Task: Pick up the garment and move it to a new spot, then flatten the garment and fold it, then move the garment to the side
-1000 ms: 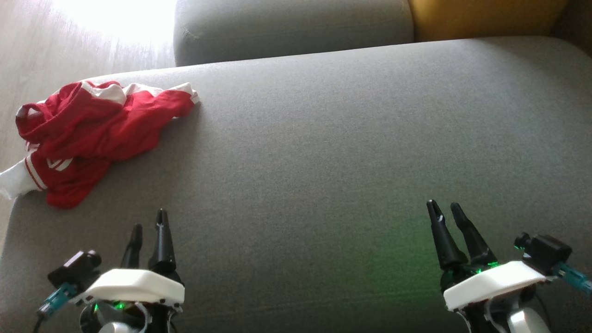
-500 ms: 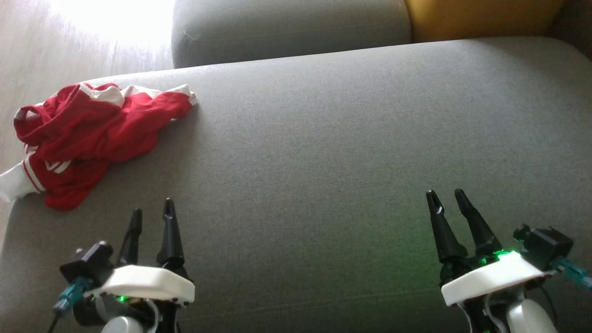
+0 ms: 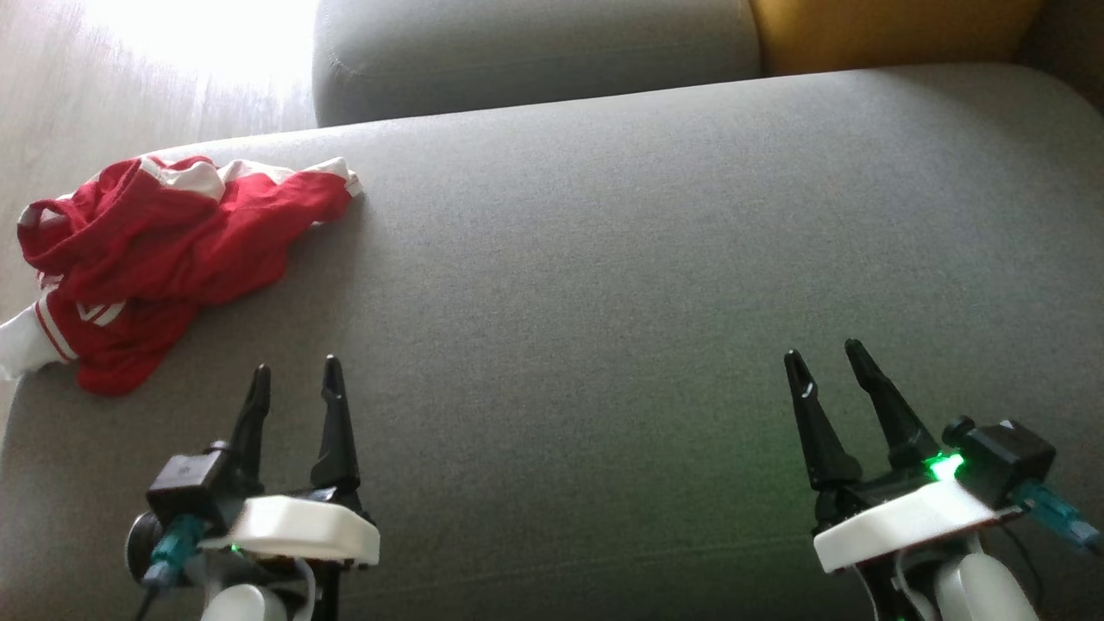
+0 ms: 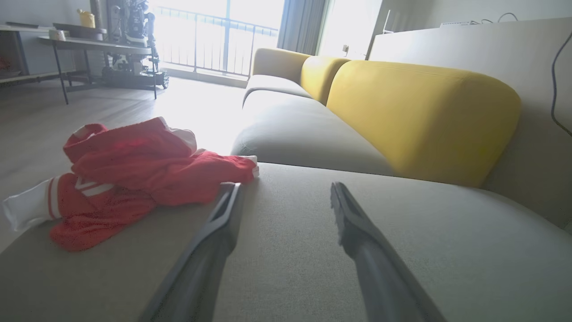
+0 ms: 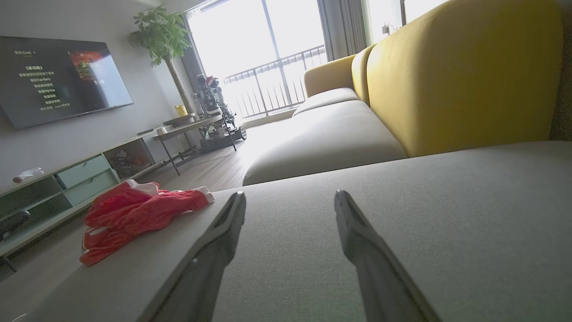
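Observation:
The garment point(image 3: 164, 250) is a crumpled red piece with white trim, bunched at the far left corner of the grey sofa seat point(image 3: 621, 259), one white cuff hanging over the edge. It also lies to the left in the left wrist view point(image 4: 134, 174) and far left in the right wrist view point(image 5: 138, 212). My left gripper point(image 3: 295, 379) hovers open over the seat, below and to the right of the garment, apart from it. My right gripper point(image 3: 824, 355) stands open over the seat's right side with nothing between its fingers.
A second grey seat cushion point(image 3: 535, 52) and yellow backrests point(image 3: 897, 30) lie beyond the seat. Wooden floor point(image 3: 52, 112) borders the seat's left edge. A table with a robot model point(image 4: 129, 31) and a TV point(image 5: 58, 78) with a low cabinet stand across the room.
Both grippers have risen further up the head view, the left one moving slightly rightward. The camera has shifted a little, so the garment sits slightly further left. Both stay open.

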`<state>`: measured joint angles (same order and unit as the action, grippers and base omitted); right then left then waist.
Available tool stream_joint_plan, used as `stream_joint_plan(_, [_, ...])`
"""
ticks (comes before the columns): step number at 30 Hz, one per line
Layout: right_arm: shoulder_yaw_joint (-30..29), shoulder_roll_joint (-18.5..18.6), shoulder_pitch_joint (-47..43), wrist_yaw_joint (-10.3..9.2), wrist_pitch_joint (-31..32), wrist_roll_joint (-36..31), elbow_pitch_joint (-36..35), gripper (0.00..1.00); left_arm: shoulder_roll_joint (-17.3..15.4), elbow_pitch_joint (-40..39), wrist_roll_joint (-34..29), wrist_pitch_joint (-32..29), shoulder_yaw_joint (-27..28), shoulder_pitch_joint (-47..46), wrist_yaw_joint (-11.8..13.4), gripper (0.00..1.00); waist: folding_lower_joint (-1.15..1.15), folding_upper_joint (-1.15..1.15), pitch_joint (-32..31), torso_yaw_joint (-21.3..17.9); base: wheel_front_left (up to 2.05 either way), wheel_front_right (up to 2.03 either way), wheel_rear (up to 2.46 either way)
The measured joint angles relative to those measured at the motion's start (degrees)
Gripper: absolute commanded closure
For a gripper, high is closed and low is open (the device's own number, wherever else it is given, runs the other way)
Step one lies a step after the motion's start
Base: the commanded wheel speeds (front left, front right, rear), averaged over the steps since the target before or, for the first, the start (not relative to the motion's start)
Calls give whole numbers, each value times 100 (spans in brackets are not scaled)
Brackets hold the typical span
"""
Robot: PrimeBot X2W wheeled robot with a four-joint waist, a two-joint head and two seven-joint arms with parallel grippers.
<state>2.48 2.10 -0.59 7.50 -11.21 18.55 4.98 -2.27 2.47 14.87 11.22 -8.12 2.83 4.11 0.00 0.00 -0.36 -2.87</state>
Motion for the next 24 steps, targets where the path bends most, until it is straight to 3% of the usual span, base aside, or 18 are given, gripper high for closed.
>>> stream_joint_plan(18, [-59, 3, 2, 0, -301, -1140, -16, 0, -82, -230, -1308, 308, -263, 15, 166, 0, 0, 0, -60, -37, 0, 0, 0])
stream_joint_plan(24, [-67, 3, 5, 0, -302, -1245, 0, 0, -85, -235, -1379, 309, -276, 15, 192, 0, 0, 0, -73, -50, 0, 0, 0])
